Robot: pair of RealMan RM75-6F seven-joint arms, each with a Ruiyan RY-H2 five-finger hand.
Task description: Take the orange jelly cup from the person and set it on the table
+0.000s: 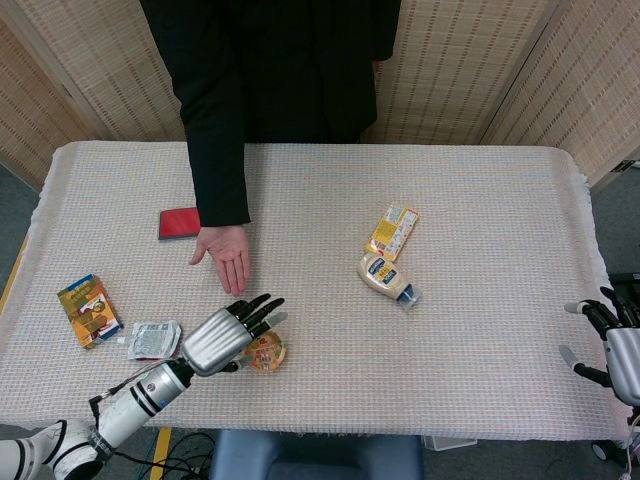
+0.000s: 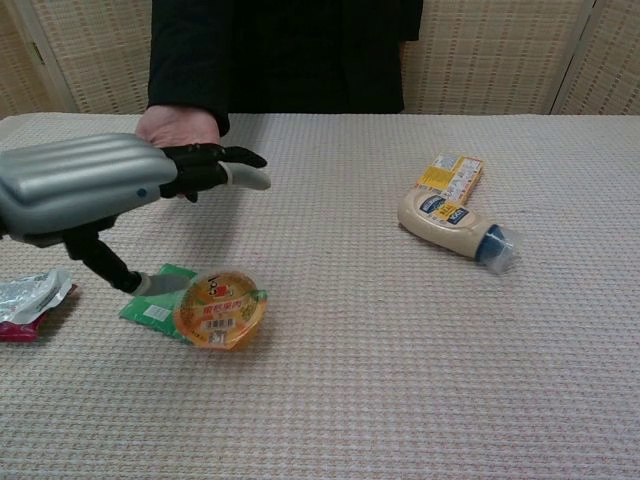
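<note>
The orange jelly cup (image 1: 266,352) (image 2: 220,309) lies on the table cloth near the front edge, label side up, with its left side partly on a green packet. My left hand (image 1: 225,333) (image 2: 110,190) hovers just above and to the left of it, fingers spread and empty. The person's hand (image 1: 228,258) (image 2: 178,128) stays palm up beyond it, empty. My right hand (image 1: 612,340) hangs off the table's right edge with its fingers apart, holding nothing.
A green packet (image 2: 155,299) lies partly under the cup's left side. A silver sachet (image 1: 153,339), an orange snack box (image 1: 89,311) and a red phone (image 1: 181,222) lie to the left. A mayonnaise bottle (image 1: 385,277) and yellow packet (image 1: 393,231) sit right of centre.
</note>
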